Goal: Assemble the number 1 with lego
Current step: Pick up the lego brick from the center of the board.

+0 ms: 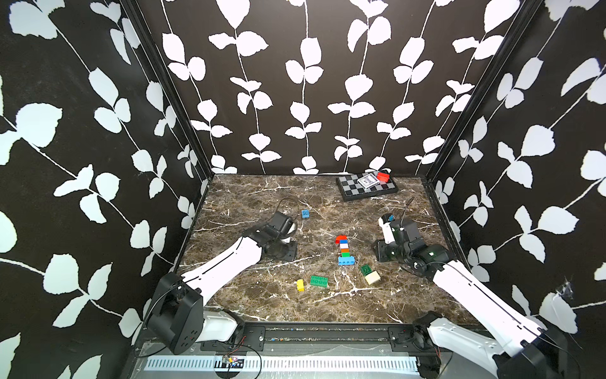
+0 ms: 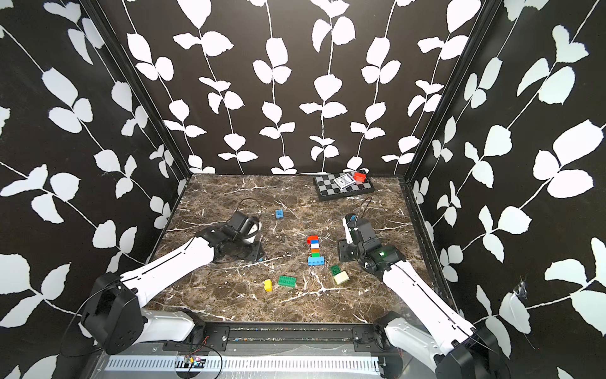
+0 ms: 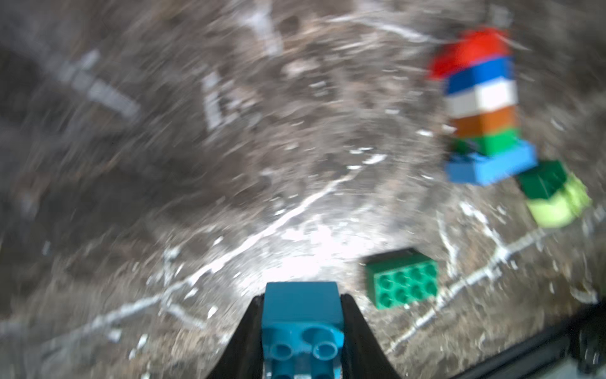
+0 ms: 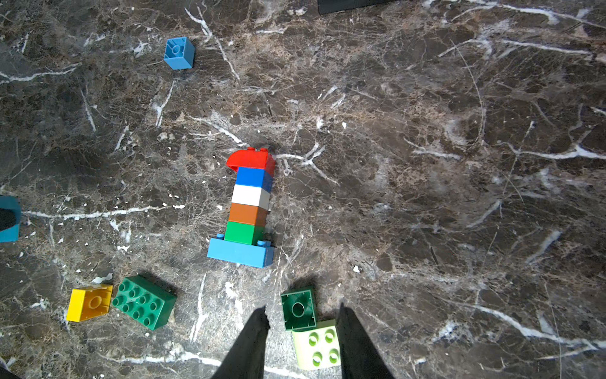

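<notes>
The lego figure (image 1: 344, 249) lies flat mid-table: a red curved top, then blue, white, orange and green bricks on a light blue oblong base, also in the right wrist view (image 4: 249, 206). My left gripper (image 3: 301, 297) is shut on a teal brick (image 3: 301, 311). In both top views it hangs left of the figure (image 1: 290, 226), where the brick is almost or wholly hidden. The left wrist view is blurred. My right gripper (image 4: 302, 306) is held high at the figure's right (image 1: 387, 220). Its jaws are apart, with nothing between them. Far below lie a dark green brick (image 4: 298, 308) and a cream brick (image 4: 316, 344).
A light blue brick (image 1: 305, 214) lies behind the left gripper. A yellow brick (image 1: 300, 285) and a green oblong brick (image 1: 319, 281) lie near the front. At the back right a chessboard (image 1: 351, 190) carries a card deck (image 1: 366, 181) and a red brick (image 1: 382, 177).
</notes>
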Tool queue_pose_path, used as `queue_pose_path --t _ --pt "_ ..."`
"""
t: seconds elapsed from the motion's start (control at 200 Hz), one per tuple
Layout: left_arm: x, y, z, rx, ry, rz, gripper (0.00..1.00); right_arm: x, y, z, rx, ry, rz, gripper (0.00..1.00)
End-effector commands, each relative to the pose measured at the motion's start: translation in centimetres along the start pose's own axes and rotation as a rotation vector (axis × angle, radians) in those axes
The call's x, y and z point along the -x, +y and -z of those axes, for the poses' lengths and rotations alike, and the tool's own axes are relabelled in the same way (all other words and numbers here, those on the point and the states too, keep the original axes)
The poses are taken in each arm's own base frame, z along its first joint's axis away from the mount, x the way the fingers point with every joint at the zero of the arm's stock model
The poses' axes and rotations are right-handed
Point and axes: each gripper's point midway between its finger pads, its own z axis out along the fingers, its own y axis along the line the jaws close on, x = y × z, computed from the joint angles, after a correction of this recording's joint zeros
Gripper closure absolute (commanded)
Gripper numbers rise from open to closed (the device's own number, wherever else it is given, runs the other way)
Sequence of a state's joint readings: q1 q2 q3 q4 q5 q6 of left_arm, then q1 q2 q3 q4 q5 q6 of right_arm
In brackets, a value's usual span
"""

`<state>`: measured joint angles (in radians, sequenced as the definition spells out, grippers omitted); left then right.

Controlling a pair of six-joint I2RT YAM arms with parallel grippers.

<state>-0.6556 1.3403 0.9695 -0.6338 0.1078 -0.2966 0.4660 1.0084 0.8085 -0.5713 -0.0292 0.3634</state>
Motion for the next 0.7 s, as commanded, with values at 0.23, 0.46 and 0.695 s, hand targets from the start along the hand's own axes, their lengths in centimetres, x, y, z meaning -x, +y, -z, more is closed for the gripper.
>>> queue_pose_path --t 0.23,0.46,0.695 --pt "-1.6 -9.4 0.5 -0.277 0.025 -1.034 0.98 -2.1 -1.3 0.6 -0.027 0.018 -0.034 0.64" --pt "-4.7 -9.8 -0.8 -0.347 0.177 -1.405 0.99 -2.7 -2.1 1.4 -0.052 0.003 -0.053 0.64" --pt "-6.3 -10.5 -2.3 -0.349 0.283 -1.554 0.99 -3.0 -2.6 1.6 -0.070 -0.002 -0.064 0.64"
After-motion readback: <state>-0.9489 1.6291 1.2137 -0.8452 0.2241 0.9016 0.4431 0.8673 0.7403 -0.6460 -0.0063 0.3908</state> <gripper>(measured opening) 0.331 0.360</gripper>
